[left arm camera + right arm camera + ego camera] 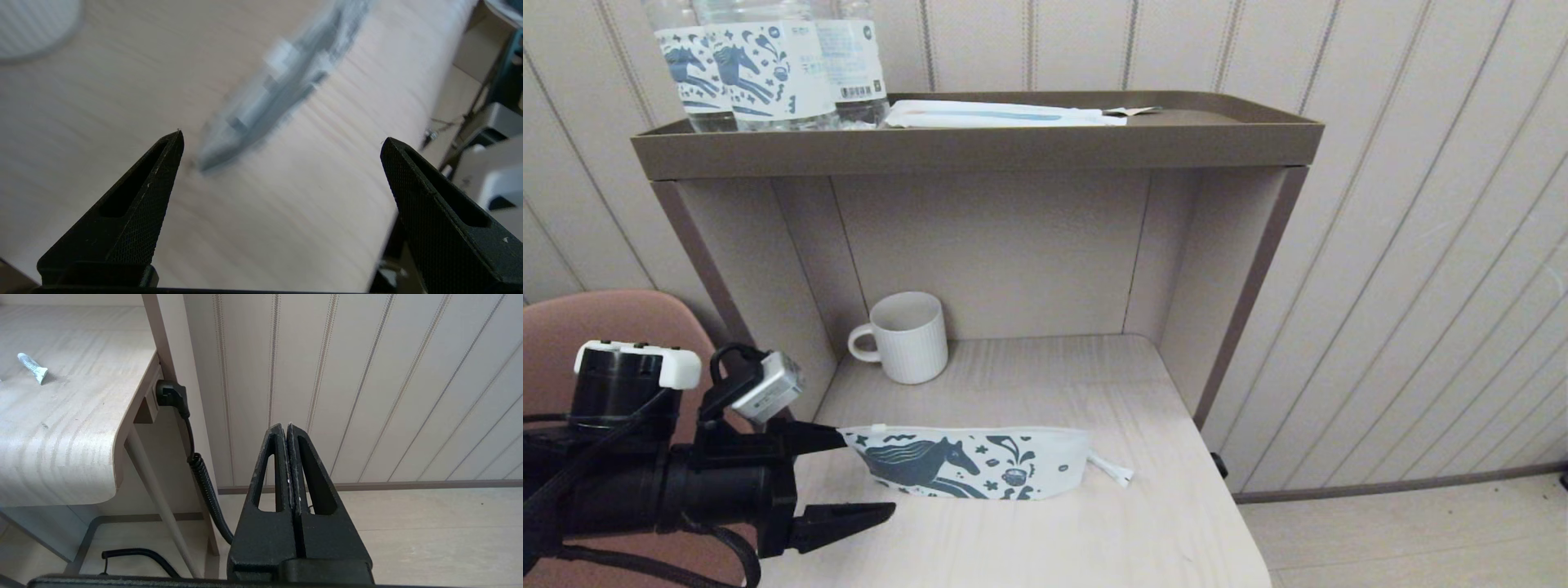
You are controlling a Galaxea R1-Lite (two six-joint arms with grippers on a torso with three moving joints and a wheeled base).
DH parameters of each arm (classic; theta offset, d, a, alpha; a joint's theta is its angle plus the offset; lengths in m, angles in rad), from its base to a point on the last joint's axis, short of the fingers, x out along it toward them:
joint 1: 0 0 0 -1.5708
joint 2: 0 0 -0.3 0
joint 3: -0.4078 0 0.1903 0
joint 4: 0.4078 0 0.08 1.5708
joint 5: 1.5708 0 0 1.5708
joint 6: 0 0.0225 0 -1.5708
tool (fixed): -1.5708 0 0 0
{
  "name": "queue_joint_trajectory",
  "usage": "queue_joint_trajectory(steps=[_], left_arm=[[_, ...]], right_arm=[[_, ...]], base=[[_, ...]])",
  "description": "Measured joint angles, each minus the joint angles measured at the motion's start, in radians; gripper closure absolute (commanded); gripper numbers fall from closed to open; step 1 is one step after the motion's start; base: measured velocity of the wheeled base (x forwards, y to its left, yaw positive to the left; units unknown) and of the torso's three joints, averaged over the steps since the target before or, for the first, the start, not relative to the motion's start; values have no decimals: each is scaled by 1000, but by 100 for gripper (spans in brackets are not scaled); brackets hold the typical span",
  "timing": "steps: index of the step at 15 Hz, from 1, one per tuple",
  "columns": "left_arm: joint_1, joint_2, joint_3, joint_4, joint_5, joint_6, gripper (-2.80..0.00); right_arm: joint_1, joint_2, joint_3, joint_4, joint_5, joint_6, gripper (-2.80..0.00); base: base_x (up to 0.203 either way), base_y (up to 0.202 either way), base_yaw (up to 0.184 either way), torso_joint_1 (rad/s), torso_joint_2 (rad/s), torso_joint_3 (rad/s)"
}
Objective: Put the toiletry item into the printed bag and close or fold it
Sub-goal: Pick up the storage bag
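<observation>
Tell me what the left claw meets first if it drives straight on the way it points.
Probably the printed bag: the open left claw points along the table at its near end, one finger tip already beside that end. Depth is hard to judge.

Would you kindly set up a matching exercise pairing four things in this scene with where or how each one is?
1. white horse-printed zip pouch
2. thin white wrapped stick
3. white ribbed ceramic mug
4. left gripper

A. at the desk's back corner
B. open, at the pouch's end
C. flat on the desk's middle
D. beside the pouch's other end

Pairs: 1-C, 2-D, 3-A, 4-B
</observation>
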Motion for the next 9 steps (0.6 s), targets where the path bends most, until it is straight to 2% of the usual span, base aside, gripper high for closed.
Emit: queue_joint_trajectory(steps=[9], left_arm=[[-46, -89, 79, 7, -17, -2, -280]], right_arm=[[0, 0, 0, 0, 0, 0, 0]], base=[[0, 0, 0, 0, 0, 0]])
